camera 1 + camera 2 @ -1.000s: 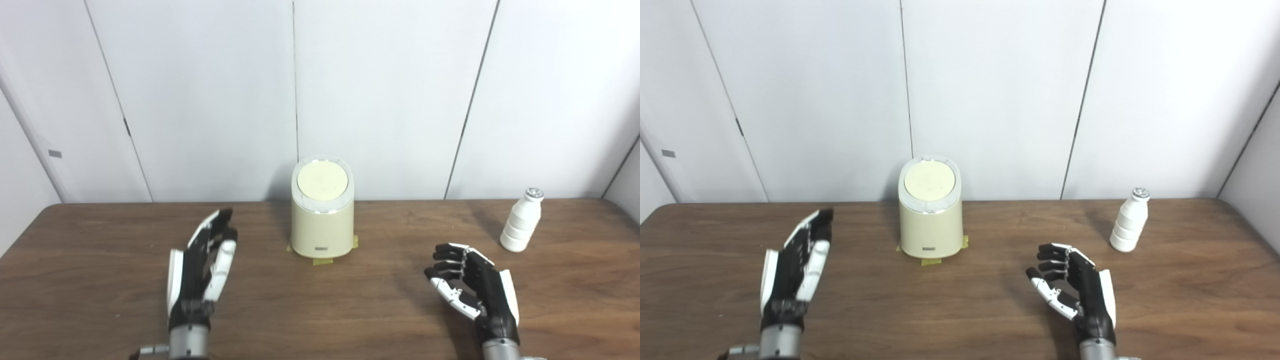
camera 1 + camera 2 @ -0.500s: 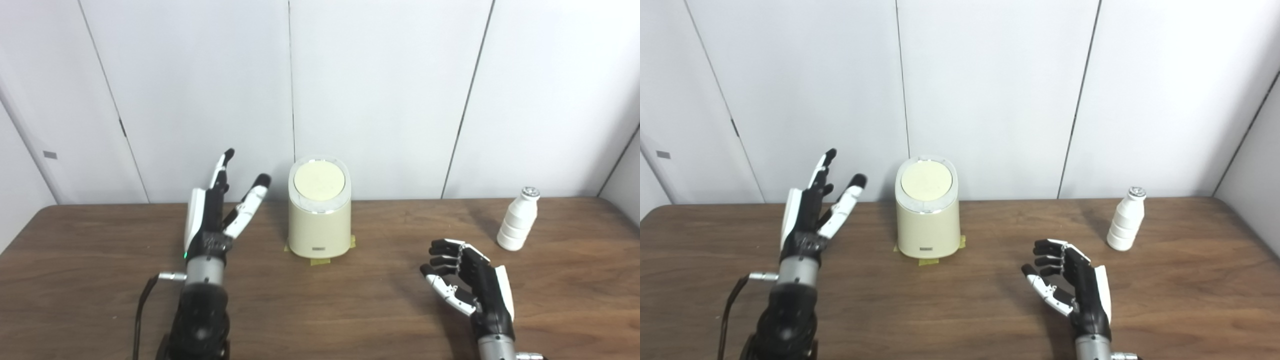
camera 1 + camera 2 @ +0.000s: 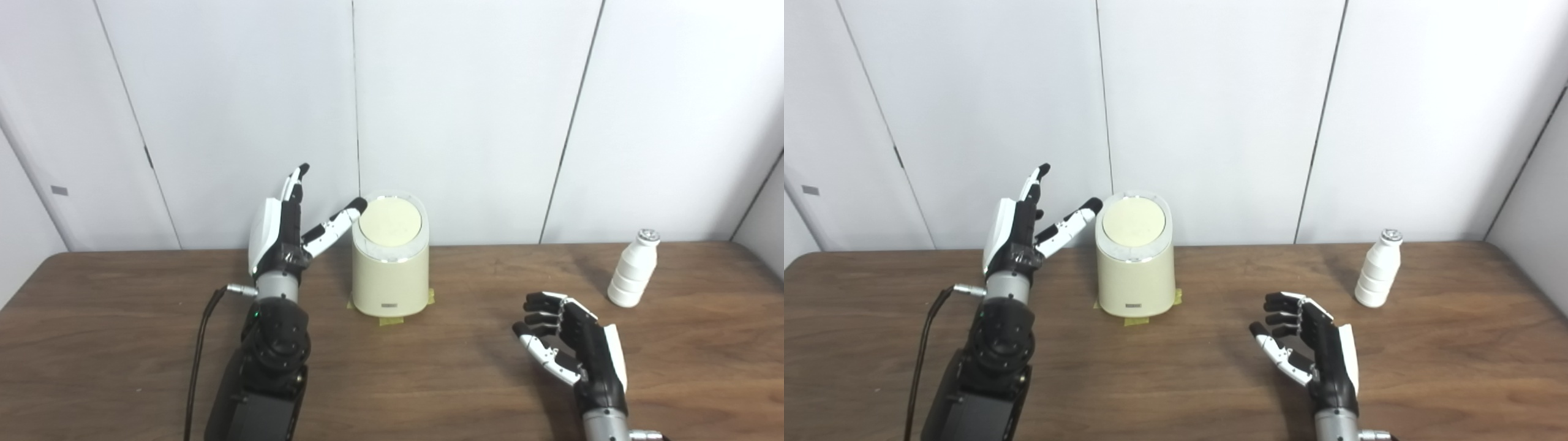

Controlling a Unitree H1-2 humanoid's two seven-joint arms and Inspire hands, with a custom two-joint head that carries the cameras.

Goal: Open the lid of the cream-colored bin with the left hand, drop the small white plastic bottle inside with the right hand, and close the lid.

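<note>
While the right hand [image 3: 576, 355] waits low at the near edge of the brown wooden table [image 3: 122, 343], fingers loosely curled around nothing, the left hand [image 3: 285, 229] stands raised and spread, empty. Its thumb tip reaches the left rim of the cream-colored cylindrical bin [image 3: 390, 269], just to its right, whose round lid [image 3: 391, 221] lies closed. Farther right, well apart, stands the small white plastic bottle [image 3: 634, 269], upright.

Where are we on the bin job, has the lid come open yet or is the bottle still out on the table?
Nothing is finished yet. The lid lies flat and shut on the cream bin. In hand: the left hand is raised, open, beside the bin's top, thumb tip near the rim; contact is unclear. The white bottle stands untouched on the table, and the right hand hangs empty short of it. Left: open, drop, close.
</note>
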